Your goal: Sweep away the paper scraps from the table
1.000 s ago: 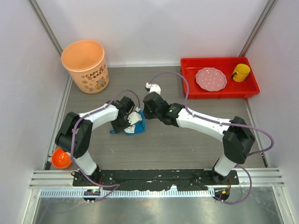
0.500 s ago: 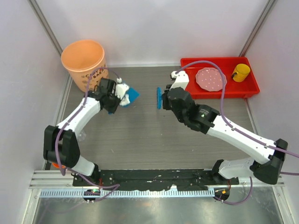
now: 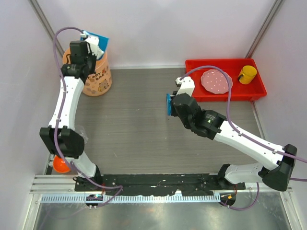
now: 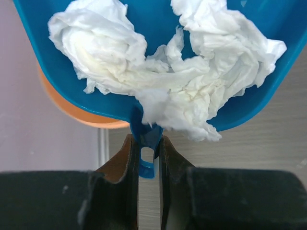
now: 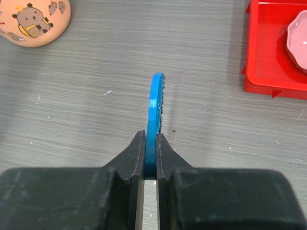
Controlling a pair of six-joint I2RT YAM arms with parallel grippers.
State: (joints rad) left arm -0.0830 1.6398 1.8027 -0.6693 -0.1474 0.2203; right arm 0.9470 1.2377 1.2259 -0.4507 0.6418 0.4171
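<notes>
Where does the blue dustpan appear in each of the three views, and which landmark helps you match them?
Top external: dustpan at upper left, above the orange bin.
Left wrist: dustpan fills the upper picture, holding paper scraps, with its handle in the left hand.
Right wrist: not in it.
Shared landmark: the bin, an orange arc under the dustpan in the left wrist view, at the top left corner in the right wrist view.

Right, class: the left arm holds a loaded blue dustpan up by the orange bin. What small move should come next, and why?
Probably tip the dustpan so the paper scraps slide into the orange bin. The left tool is shut on the pan's handle, the scraps lie in the pan, and the bin's rim shows just past its edge.
</notes>
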